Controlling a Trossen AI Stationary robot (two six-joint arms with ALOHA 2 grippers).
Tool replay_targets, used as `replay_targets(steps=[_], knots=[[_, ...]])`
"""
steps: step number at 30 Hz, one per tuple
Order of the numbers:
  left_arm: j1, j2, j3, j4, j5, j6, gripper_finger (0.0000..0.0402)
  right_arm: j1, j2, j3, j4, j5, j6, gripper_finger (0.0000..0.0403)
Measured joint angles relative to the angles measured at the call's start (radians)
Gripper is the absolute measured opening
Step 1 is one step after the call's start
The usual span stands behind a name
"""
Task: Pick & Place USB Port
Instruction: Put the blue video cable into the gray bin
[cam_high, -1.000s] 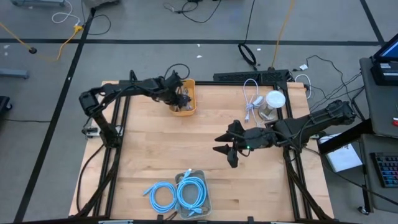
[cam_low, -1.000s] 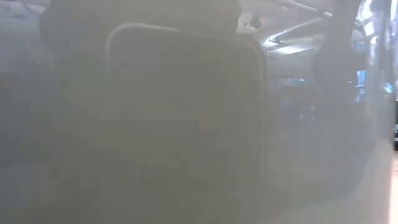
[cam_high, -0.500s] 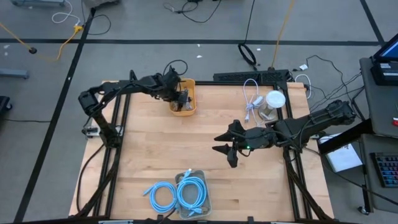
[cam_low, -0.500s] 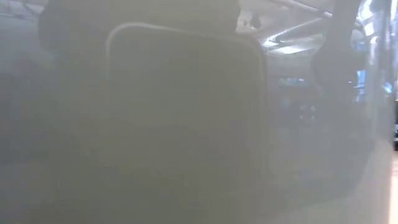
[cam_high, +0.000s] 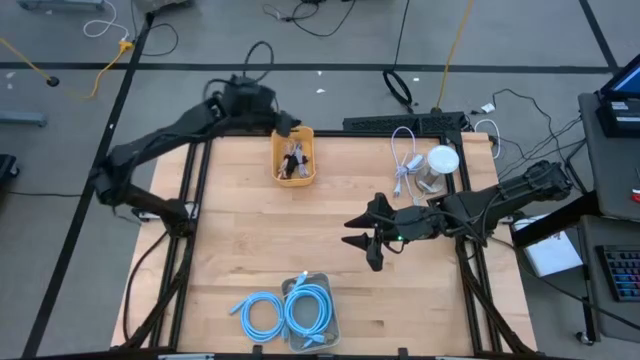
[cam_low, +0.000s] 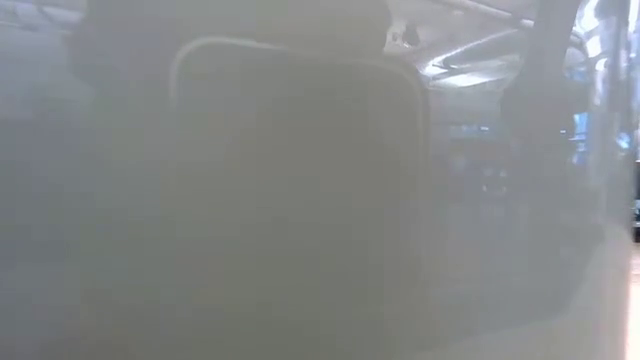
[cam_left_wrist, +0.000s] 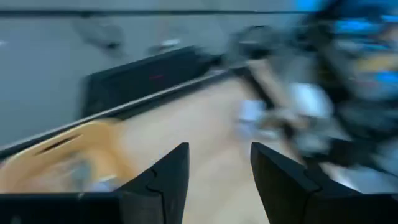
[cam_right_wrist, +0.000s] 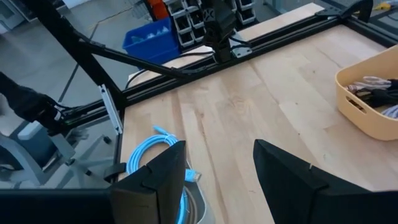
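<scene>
Yellow bin (cam_high: 294, 158) near far edge, holding dark and pale cables. Left gripper (cam_high: 281, 123) raised just behind bin, jaws apart, empty. Right gripper (cam_high: 362, 240) mid-table, part open, empty. Two blue cable coils (cam_high: 285, 310) near front edge.

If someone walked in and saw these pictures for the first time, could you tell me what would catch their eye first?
Probably the bright blue coiled cables at the near edge of the wooden table, vivid against the pale wood. Next, the yellow bin of small cables and connectors at the far edge, with the left gripper just beyond its rim. The right gripper hangs open over the bare middle of the table.
</scene>
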Motion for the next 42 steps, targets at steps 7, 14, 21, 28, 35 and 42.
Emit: replay_targets(steps=[7,14,21,28,35,42], knots=[[-0.307,-0.134,0.013,-0.281,0.036,0.027,0.0145,-0.020,0.000,0.000,0.003,-0.061,-0.032,0.0180],[-0.833,-0.132,0.009,-0.542,-0.287,-0.219,0.0127,-0.073,-0.020,0.000,-0.001,-0.086,-0.061,0.0180],[-1.228,-0.001,0.009,-0.538,-0.574,-0.668,0.0120,-0.188,-0.091,0.000,0.006,-0.108,-0.140,0.0180],[-1.388,0.248,0.009,-0.431,-0.484,-0.937,0.0138,-0.279,-0.110,0.000,-0.031,-0.223,-0.170,0.0180],[-1.468,0.462,0.009,-0.412,-0.287,-1.095,0.0174,-0.283,-0.111,0.000,-0.046,-0.270,-0.170,0.0180],[-1.544,0.556,0.011,-0.519,-0.202,-1.212,0.0177,-0.253,-0.111,0.000,-0.073,-0.296,-0.165,0.0180]])
